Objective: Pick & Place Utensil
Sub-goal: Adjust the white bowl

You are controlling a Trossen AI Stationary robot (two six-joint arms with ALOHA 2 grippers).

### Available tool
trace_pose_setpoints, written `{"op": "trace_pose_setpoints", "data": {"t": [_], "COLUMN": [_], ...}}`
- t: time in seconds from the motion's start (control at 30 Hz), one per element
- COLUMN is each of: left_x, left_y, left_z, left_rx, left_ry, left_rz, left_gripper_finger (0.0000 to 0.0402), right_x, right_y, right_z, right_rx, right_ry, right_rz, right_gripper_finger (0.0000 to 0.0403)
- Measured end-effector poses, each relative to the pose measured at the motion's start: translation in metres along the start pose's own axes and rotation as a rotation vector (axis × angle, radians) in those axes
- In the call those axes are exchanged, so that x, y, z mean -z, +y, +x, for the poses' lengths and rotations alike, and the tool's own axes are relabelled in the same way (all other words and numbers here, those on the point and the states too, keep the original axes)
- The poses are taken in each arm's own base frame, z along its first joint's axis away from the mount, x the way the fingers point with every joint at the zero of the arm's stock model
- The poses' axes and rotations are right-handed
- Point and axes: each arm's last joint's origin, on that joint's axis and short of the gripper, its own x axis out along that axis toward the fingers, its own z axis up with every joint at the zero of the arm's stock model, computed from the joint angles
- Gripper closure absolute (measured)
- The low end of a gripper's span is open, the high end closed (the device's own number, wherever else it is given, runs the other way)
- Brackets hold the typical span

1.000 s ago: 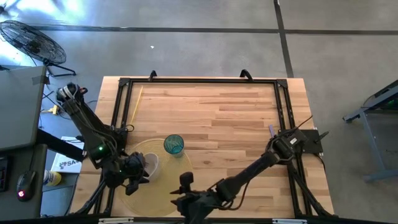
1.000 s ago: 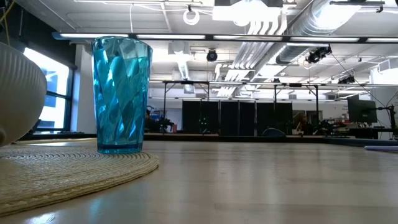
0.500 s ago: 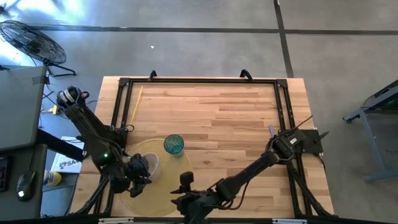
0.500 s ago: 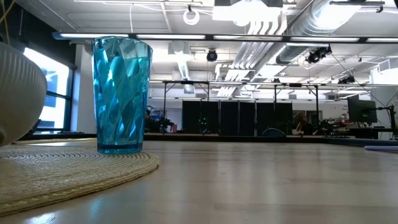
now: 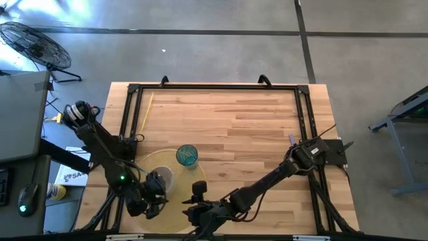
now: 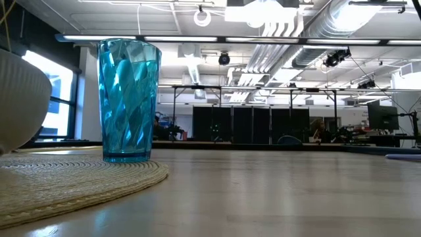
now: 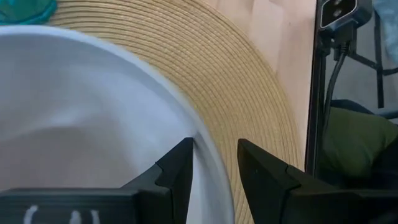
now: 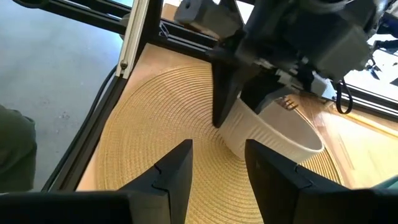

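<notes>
White bowl (image 7: 74,112): its rim sits between the narrowly parted fingers of my left pincer (image 7: 216,149), over the woven mat (image 7: 249,93). It looks stiff, glazed, likely slippery and breakable, so the rim wall is to be my hold.

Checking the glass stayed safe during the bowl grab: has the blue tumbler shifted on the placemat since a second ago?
No. The blue tumbler stands at the same spot on the woven placemat, away from the table's black frame.
</notes>
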Motion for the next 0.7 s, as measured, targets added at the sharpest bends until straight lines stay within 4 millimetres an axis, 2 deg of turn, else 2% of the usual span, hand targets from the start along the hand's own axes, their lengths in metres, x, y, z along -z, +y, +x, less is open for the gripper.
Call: {"op": "trace_pose_setpoints", "data": {"t": [0.17, 0.43, 0.7], "left_x": [0.004, 0.007, 0.011], "left_y": [-0.001, -0.004, -0.01], "left_z": [0.009, 0.019, 0.03], "left_rx": [-0.017, -0.017, 0.02], "left_ry": [0.006, -0.018, -0.008], "left_rz": [0.008, 0.014, 0.089], "left_gripper_finger": [0.0277, 0.0277, 0.0277], "right_x": [0.002, 0.026, 0.028], "right_y": [0.0, 0.006, 0.006], "right_z": [0.003, 0.028, 0.032], "right_rx": [0.004, -0.028, -0.02], "right_ry": [0.004, 0.048, 0.032], "right_rz": [-0.008, -0.058, -0.117], "right_gripper_finger": [0.0262, 0.0262, 0.0262]}}
